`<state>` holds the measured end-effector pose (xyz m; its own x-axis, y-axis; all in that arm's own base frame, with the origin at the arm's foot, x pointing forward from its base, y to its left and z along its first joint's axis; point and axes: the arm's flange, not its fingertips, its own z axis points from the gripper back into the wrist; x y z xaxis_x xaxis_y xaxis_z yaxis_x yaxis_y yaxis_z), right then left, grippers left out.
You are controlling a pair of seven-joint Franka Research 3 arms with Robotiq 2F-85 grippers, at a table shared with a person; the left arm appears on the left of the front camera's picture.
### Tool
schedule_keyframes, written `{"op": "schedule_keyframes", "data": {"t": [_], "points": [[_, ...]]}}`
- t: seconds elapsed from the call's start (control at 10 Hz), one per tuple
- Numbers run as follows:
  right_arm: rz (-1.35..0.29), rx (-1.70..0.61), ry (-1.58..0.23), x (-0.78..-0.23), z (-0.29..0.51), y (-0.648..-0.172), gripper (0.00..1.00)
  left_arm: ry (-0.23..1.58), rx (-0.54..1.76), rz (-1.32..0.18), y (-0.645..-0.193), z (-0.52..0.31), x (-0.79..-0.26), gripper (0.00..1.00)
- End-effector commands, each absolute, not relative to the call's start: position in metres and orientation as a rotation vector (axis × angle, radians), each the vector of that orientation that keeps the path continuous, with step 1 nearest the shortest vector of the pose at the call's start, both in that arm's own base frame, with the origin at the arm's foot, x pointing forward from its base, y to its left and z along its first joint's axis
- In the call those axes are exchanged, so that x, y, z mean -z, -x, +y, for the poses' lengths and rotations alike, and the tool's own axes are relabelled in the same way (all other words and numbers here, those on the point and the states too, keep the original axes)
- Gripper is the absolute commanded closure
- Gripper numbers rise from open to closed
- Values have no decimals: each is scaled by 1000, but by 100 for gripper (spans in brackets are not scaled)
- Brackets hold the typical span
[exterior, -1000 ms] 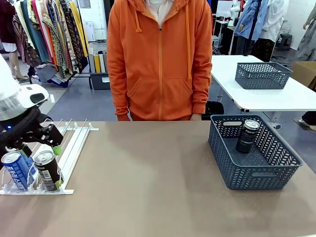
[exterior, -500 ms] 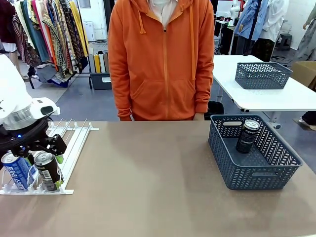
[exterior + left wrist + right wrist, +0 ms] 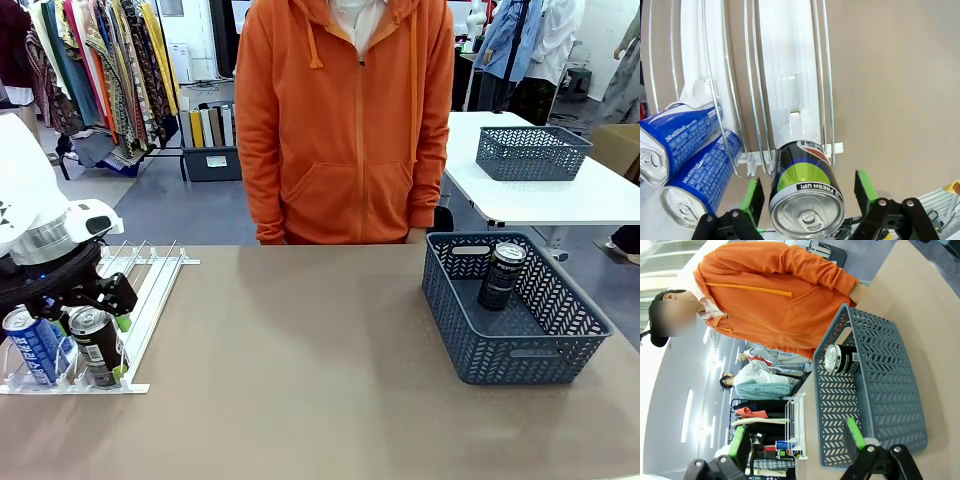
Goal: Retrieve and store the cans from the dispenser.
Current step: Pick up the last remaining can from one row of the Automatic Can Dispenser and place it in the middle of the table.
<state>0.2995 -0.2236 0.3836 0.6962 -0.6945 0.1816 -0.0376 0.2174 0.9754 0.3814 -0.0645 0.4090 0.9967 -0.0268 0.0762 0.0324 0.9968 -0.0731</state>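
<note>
Left pincer [image 3: 808,187] wide, astride dark can [image 3: 807,200] at dispenser [image 3: 790,75] front lip. Pads [image 3: 754,197] at can's 3 and 9 o'clock, seemingly not touching; can axis near upright, in line with pincer. Right pincer [image 3: 797,435] wide, empty, well apart.

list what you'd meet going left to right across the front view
blue can → dark can → person → basket
</note>
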Motion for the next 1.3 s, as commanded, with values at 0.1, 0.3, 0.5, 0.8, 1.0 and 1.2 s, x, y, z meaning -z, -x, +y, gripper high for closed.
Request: {"op": "schedule_keyframes", "data": {"t": [0.1, 0.3, 0.5, 0.8, 1.0, 1.2], "points": [[-697, 505, -1295, -387, -225, -298, 0, 45, -2, -75, -361, -64, -395, 100], [-697, 505, -1295, -387, -225, -298, 0, 24, 0, -77, -359, -64, -397, 100], [-697, 505, -1295, -387, -225, -298, 0, 17, -7, -79, -359, -63, -399, 100], [-697, 505, -1295, -387, -225, -298, 0, 5, 5, -93, -351, -65, -416, 100], [-697, 505, -1295, -387, -225, -298, 0, -17, 35, -148, -331, -71, -465, 100], [-697, 505, -1295, -387, -225, -298, 0, -27, 38, -247, -304, -76, -525, 100]]}}
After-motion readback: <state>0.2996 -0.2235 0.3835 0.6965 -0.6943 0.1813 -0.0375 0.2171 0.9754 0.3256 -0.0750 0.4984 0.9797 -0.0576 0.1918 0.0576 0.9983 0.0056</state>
